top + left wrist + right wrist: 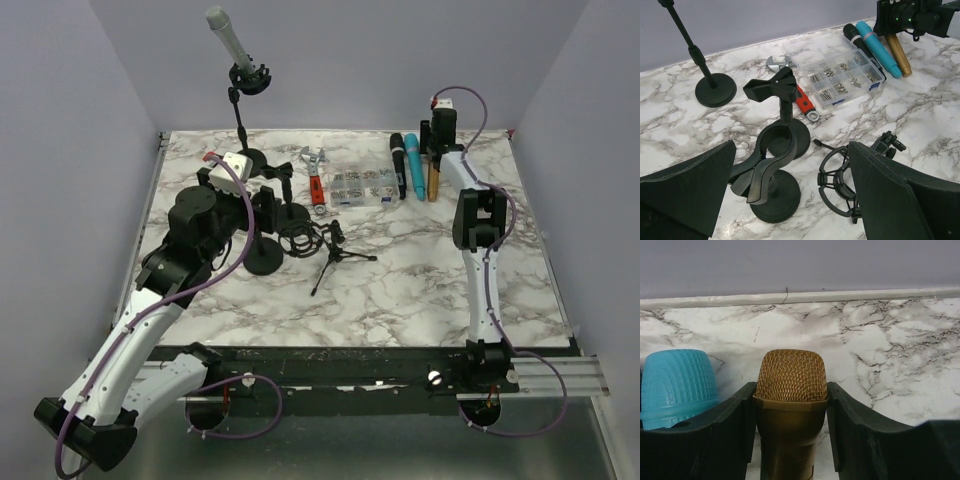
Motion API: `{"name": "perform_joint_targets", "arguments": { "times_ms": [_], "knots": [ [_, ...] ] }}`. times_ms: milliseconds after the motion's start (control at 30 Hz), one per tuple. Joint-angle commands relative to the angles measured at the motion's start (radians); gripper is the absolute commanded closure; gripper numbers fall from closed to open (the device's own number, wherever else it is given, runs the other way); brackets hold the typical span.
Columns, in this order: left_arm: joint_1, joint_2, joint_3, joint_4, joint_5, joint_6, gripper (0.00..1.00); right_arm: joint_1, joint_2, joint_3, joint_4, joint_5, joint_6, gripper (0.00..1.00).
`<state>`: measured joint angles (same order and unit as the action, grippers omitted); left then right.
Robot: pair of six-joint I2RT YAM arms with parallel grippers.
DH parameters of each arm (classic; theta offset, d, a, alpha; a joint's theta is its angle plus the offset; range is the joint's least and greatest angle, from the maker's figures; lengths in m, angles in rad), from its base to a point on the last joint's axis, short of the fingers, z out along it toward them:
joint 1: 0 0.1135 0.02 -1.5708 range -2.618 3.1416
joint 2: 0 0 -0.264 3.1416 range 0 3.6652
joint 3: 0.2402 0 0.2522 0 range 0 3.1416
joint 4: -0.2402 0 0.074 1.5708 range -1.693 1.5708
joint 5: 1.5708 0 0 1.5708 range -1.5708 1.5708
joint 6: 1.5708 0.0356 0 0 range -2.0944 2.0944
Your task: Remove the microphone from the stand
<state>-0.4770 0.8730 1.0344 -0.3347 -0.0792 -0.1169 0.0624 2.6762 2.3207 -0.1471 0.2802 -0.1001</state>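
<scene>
A grey microphone (226, 36) sits tilted in the clip of a tall black stand (243, 120) at the back left. The stand's pole and base also show in the left wrist view (714, 90); the microphone is out of that view. My left gripper (268, 208) is open and empty, in front of that stand, above two short empty clip stands (771, 172). My right gripper (436, 148) is at the back right, far from the stand. Its fingers (735, 415) press both sides of a gold microphone (791, 375) lying on the table.
A blue microphone (412, 165) and a black one (397, 165) lie left of the gold one. A clear screw box (362, 186), a wrench (316, 175), a shock mount (300, 238) and a small tripod (338, 255) crowd the middle. The back wall is close.
</scene>
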Motion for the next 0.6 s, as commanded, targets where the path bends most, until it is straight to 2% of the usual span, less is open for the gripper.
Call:
{"name": "perform_joint_targets", "arguments": {
  "times_ms": [0, 133, 233, 367, 567],
  "knots": [
    [0.009, 0.007, -0.010, 0.027, 0.009, -0.009, 0.02, -0.040, 0.035, 0.022, 0.052, -0.108, 0.075, 0.82],
    [0.015, 0.017, -0.013, 0.032, 0.012, -0.010, 0.02, -0.057, 0.036, 0.010, 0.057, -0.160, 0.159, 0.77],
    [0.018, 0.024, -0.014, 0.033, 0.021, -0.014, 0.02, -0.079, 0.040, 0.009, 0.060, -0.187, 0.180, 0.69],
    [0.024, 0.033, -0.014, 0.037, 0.036, -0.021, 0.02, -0.083, 0.046, 0.011, 0.058, -0.211, 0.198, 0.65],
    [0.032, 0.040, -0.014, 0.039, 0.051, -0.029, 0.02, -0.095, 0.061, 0.022, 0.043, -0.245, 0.255, 0.53]
  ]
}}
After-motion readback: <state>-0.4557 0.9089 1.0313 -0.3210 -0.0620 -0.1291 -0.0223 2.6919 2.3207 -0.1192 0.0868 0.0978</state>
